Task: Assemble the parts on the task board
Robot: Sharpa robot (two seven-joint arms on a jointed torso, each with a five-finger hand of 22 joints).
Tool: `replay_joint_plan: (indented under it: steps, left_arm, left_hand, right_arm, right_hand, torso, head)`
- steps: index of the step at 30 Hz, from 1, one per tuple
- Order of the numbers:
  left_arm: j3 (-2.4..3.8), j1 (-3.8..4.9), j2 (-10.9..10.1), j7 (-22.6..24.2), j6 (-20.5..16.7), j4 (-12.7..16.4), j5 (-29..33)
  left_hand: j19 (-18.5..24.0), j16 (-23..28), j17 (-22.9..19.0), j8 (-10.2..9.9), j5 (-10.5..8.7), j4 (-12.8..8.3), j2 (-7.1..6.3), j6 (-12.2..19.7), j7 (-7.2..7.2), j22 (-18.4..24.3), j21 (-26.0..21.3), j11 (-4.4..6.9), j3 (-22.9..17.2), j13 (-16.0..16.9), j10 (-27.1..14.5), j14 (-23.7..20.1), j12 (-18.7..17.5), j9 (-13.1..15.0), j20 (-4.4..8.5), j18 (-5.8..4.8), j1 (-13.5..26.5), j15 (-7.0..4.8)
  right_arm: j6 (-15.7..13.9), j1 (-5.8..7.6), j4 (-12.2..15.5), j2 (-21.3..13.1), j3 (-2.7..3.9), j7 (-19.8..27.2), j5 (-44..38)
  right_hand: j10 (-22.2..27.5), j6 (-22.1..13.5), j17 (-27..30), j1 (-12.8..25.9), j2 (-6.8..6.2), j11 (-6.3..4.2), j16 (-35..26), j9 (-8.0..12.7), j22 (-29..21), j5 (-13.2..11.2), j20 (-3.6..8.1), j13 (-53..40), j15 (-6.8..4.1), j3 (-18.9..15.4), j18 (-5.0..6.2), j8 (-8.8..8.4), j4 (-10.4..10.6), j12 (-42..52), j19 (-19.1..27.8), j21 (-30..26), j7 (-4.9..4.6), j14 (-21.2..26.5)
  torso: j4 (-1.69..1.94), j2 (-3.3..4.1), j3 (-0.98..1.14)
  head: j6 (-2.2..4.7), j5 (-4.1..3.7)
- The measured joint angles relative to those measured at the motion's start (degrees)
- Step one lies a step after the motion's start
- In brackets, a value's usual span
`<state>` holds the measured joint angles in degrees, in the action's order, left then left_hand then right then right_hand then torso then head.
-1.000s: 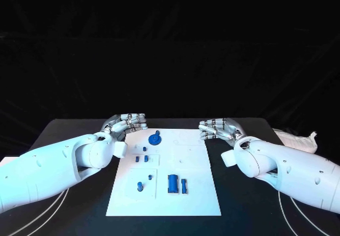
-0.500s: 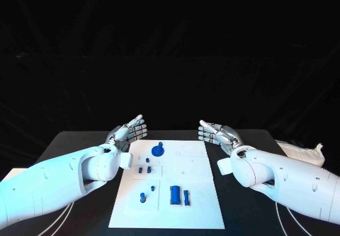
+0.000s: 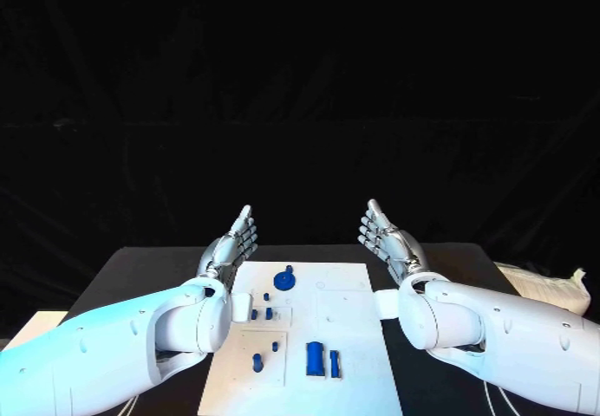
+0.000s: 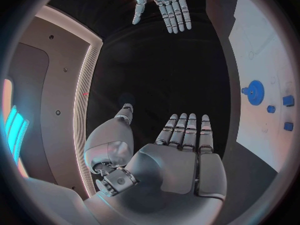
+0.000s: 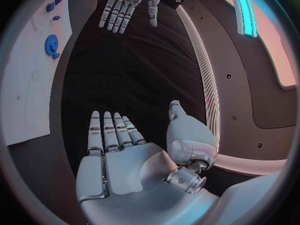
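While my left hand (image 3: 232,242) and right hand (image 3: 387,240) hover flat, fingers straight, holding nothing, above the task board's (image 3: 348,347) far end, I judge little done: blue gear (image 3: 283,281) far, loose blue parts (image 3: 313,359) near.

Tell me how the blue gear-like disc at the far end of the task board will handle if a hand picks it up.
The blue gear-like disc looks like small rigid plastic, so probably stiff and light. Its round, toothed rim suggests it could roll if set on edge. Lying low on the task board, it may be awkward to pinch.
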<state>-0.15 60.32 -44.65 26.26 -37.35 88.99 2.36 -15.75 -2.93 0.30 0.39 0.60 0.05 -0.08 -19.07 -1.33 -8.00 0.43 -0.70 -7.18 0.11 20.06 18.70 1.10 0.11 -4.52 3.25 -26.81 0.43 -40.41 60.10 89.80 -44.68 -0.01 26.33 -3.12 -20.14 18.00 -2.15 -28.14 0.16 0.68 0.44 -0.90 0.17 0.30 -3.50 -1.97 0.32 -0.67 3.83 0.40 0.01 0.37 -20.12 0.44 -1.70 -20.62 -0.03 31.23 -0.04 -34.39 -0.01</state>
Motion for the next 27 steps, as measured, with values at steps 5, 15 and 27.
replay_joint_plan:
  steps: [5,15,27]
  left_arm:
    - [0.09,-0.13,-0.1,1.2,-3.5,0.8,-0.8]
    - [0.1,-0.14,-0.1,2.1,-5.9,0.8,-1.4]
    - [0.1,-0.15,-0.1,2.4,-6.5,0.8,-1.6]
  left_hand:
    - [3.0,1.7,-0.2,0.0,-0.23,-0.1,0.07,3.7,0.79,1.6,-0.2,0.42,1.4,0.0,-4.0,-3.7,-0.5,0.0,2.7,-1.48,5.3,-0.23]
    - [7.1,2.4,-0.2,0.0,-0.22,-0.1,0.08,8.9,1.25,5.8,-0.2,0.66,5.6,0.0,-9.3,-8.7,-0.7,0.0,4.25,-2.4,12.4,-0.36]
    - [10.6,2.6,-0.2,0.0,-0.22,-0.1,0.07,12.6,1.29,7.7,-0.2,0.71,6.5,0.0,-13.4,-12.5,-0.7,0.0,4.43,-2.39,18.0,-0.4]
  right_arm:
    - [-1.8,0.05,0.1,0.0,0.0,1.2,1.6]
    - [-3.2,0.05,0.1,0.0,0.0,2.2,2.9]
    - [-3.7,0.05,0.1,0.0,-0.01,2.5,3.2]
  right_hand:
    - [4.0,-3.6,1.2,5.5,-0.1,-0.38,-0.2,0.5,-0.1,0.0,1.96,1.1,-0.14,0.3,-1.79,0.0,0.1,0.0,4.0,0.0,0.99,4.0]
    - [9.4,-8.4,1.9,13.0,-0.13,-0.63,-0.2,0.8,-0.1,0.0,3.2,1.8,-0.3,0.3,-2.6,-0.21,0.0,0.0,9.4,-0.2,1.57,9.5]
    - [13.9,-12.4,2.1,19.4,-0.2,-0.72,-0.2,0.8,-0.1,0.0,3.53,1.9,-0.34,0.3,-3.01,-0.21,0.0,0.0,14.0,-0.2,1.58,14.3]
  torso:
    - [0.02,-0.04,0.03]
    - [0.03,-0.05,0.05]
    - [0.03,-0.05,0.05]
  head:
    - [0.01,0.0]
    - [0.02,0.01]
    - [0.02,0.01]
